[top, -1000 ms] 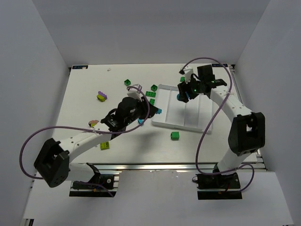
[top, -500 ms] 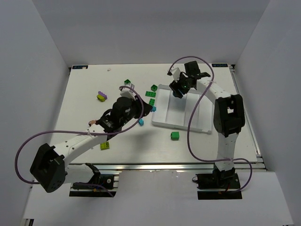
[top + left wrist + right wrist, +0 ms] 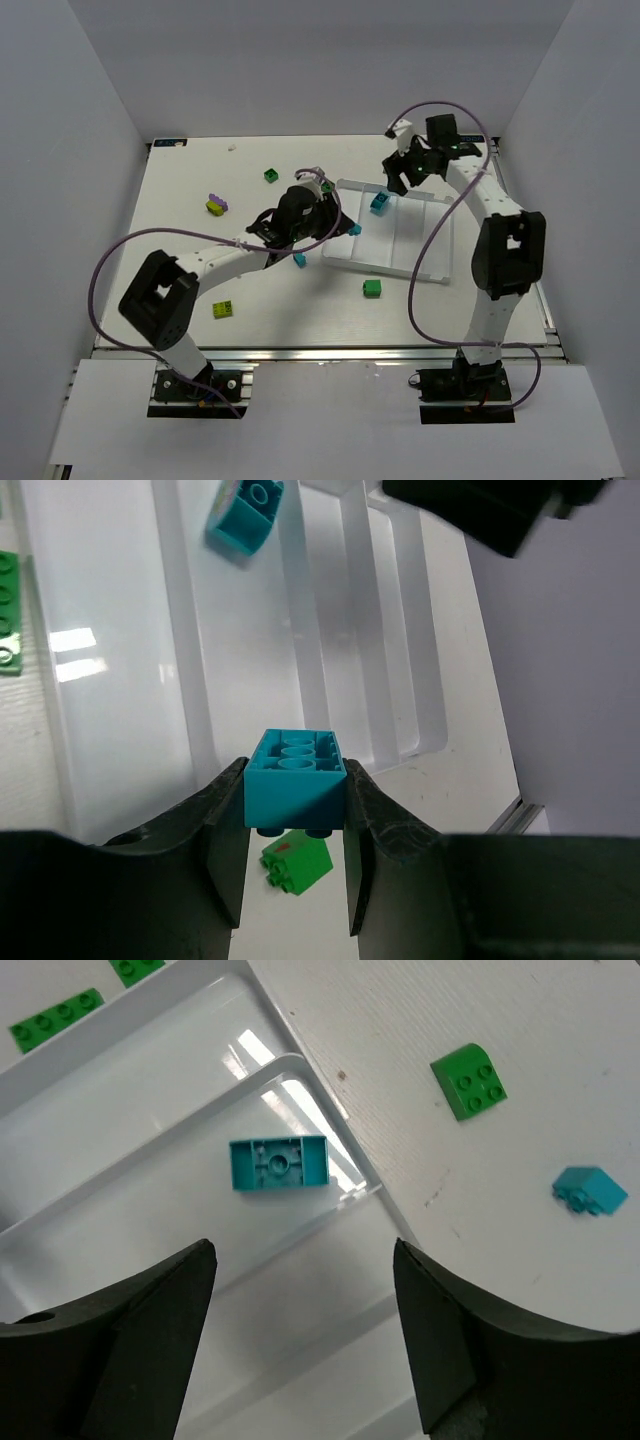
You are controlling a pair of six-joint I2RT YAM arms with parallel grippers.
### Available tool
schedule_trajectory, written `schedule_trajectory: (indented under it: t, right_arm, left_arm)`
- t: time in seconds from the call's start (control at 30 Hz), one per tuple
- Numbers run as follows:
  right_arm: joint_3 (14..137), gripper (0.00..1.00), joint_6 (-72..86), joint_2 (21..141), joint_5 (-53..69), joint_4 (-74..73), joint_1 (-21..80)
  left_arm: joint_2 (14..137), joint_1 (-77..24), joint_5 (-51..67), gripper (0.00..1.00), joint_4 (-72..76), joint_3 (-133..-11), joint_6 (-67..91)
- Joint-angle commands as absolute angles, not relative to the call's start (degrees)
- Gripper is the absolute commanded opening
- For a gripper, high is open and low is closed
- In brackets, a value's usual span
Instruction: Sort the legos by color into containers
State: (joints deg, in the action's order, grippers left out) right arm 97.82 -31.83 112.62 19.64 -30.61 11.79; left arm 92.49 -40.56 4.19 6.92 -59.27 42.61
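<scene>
On the white table (image 3: pixel 180 200), boxed in by plain grey-white walls (image 3: pixel 90 90), the white tray (image 3: pixel 385 263) w/ its long compartments sits right of centre. Loose legos lie round it: a dark green brick (image 3: pixel 271 175) near the far edge, a purple-and-lime pair (image 3: pixel 215 205) at left, a lime brick (image 3: pixel 224 309) toward the front, a green brick (image 3: pixel 372 288) just in front of the tray, and a small teal piece (image 3: pixel 299 260) off the tray's near-left corner.

My left gripper (image 3: pixel 295 800) is clamped partway on a teal brick (image 3: pixel 295 780), one finger on each side, hollow underside facing the wrist cam. It hangs at the tray's left edge. My right gripper (image 3: pixel 305 1330) is spread wide w/ nothing between the fingers, up over the tray's far end. Below it a second teal brick (image 3: pixel 279 1164) lies underside-up in a compartment on the tray's left side, just beside a ridge; I can't tell which compartment.

Vs 1 s ago: my right gripper was down over that spot w/ the second teal brick at its fingers. Now the brick lies free in the tray, and the gripper is further back and wider. My left arm has swung from mid-table to the tray.
</scene>
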Motion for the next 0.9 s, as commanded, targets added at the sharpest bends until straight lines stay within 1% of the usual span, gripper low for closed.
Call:
schedule_trajectory:
  t: [0.0, 0.03, 0.07, 0.1, 0.17, 0.2, 0.3, 0.4, 0.47, 0.5, 0.53, 0.57, 0.63, 0.67, 0.73, 0.77, 0.83, 0.87]
  right_arm:
    - [94.67, 0.75, -29.97, 102.59, 30.21, -33.39, 7.74]
    - [93.44, 0.7, -30.23, 101.18, 32.76, -33.83, 6.86]
    - [92.12, 0.51, -30.5, 99.86, 37.05, -34.62, 5.2]
    - [89.15, 0.41, -30.93, 97.06, 38.66, -34.63, 4.58]
    - [86.15, 0.26, -31.64, 94.41, 41.3, -34.63, 3.43]
    - [83.35, 0.26, -32.16, 91.96, 41.57, -34.45, 3.17]
    - [79.3, 0.32, -31.65, 87.91, 41.75, -33.14, 2.55]
    - [77.18, 0.38, -30.42, 85.96, 42.01, -32.78, 1.5]
    - [76.47, 0.43, -30.06, 85.52, 42.01, -32.78, 0.79]
    - [76.12, 0.46, -29.97, 85.26, 41.75, -32.87, 0.62]
    - [75.68, 0.5, -29.54, 85.17, 40.88, -32.7, 0.62]
    - [75.5, 0.59, -29.1, 85.34, 40.17, -32.43, 0.7]
    - [75.24, 0.69, -27.26, 85.69, 37.11, -30.69, -1.22]
    - [75.58, 0.74, -24.9, 86.48, 35.96, -30.15, -1.4]
    - [76.72, 0.76, -23.47, 87.8, 34.2, -30.15, -2.02]
    - [77.86, 0.77, -21.12, 88.41, 33.15, -29.54, -2.02]
    - [79.36, 0.77, -18.73, 90.87, 29.82, -28.57, -2.02]
    - [81.02, 0.78, -15.24, 92.97, 28.23, -26.65, -2.02]
  left_arm:
    - [96.14, -40.43, 8.35, 0.0, 7.56, -66.87, 40.78]
    - [99.28, -40.34, 8.61, 0.0, 6.08, -68.62, 39.65]
    - [101.06, -40.43, 8.87, 0.0, 5.02, -70.47, 39.03]
    - [102.81, -40.43, 9.14, 0.0, 4.23, -74.4, 38.59]
    - [107.74, -40.43, 9.4, 0.0, 2.03, -77.94, 37.62]
    - [109.23, -40.52, 9.4, 0.0, 1.33, -81.35, 37.27]
    - [114.6, -40.78, 8.97, 0.0, -3.93, -86.2, 35.69]
    - [118.99, -41.31, 8.62, 0.03, -6.58, -91.39, 34.46]
    - [121.62, -41.57, 8.44, 0.11, -7.47, -94.47, 34.19]
    - [122.42, -41.75, 8.09, 0.15, -8.6, -95.61, 34.02]
    - [123.13, -41.92, 7.13, 0.27, -9.31, -96.67, 33.58]
    - [124.53, -42.01, 6.86, 0.31, -9.84, -98.85, 33.4]
    - [125.5, -42.1, 5.98, 0.43, -11.07, -100.71, 33.4]
    - [125.77, -42.1, 5.72, 0.53, -11.34, -102.11, 33.4]
    - [125.6, -42.36, 5.36, 0.61, -12.13, -103.27, 33.49]
    - [125.16, -42.45, 4.58, 0.69, -12.3, -103.62, 33.49]
    - [122.71, -42.63, 3.52, 0.71, -12.39, -103.01, 33.31]
    - [121.65, -42.63, 2.12, 0.75, -12.48, -102.57, 33.31]
